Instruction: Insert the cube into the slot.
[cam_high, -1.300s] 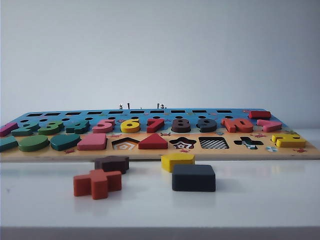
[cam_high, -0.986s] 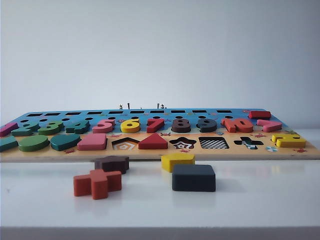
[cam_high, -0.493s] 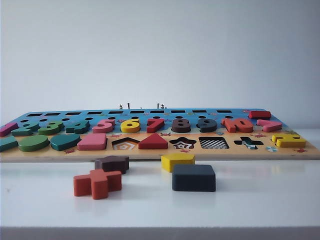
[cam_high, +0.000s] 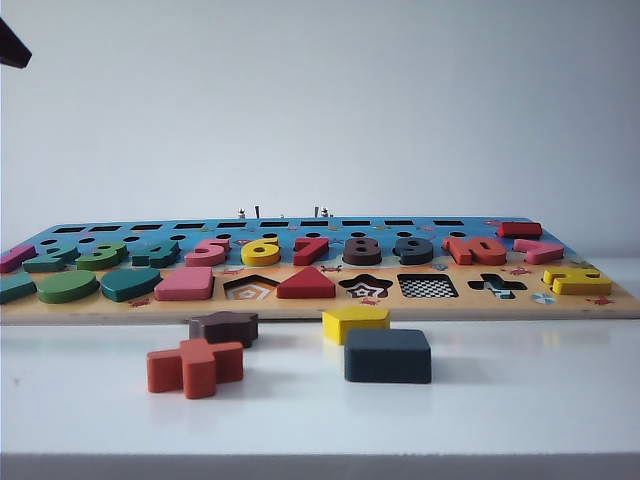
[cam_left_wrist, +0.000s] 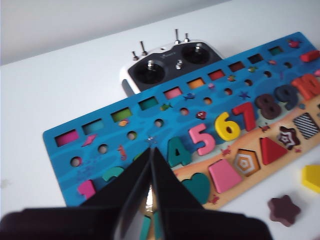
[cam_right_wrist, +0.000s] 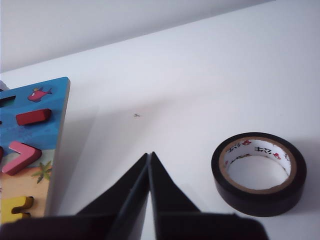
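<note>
The cube (cam_high: 388, 355), a flat dark navy block, lies on the white table in front of the puzzle board (cam_high: 560, 306). The slot (cam_high: 428, 286), a square cut-out with a checkered floor, is in the board's front row just behind it; the left wrist view shows the slot (cam_left_wrist: 306, 125) too. My left gripper (cam_left_wrist: 151, 149) is shut and empty, hovering high over the board's left part near the 4. My right gripper (cam_right_wrist: 150, 154) is shut and empty over bare table beside the board's right edge (cam_right_wrist: 59, 150). The cube is hidden from both wrist views.
A yellow pentagon block (cam_high: 355, 322), a brown star block (cam_high: 224, 327) and an orange cross block (cam_high: 196, 366) lie near the cube. A remote controller (cam_left_wrist: 172, 65) sits behind the board. A black tape roll (cam_right_wrist: 259, 172) lies to the right of the board.
A dark tip of the left arm has come into the top left corner of the exterior view. The blocks and the board have not moved.
</note>
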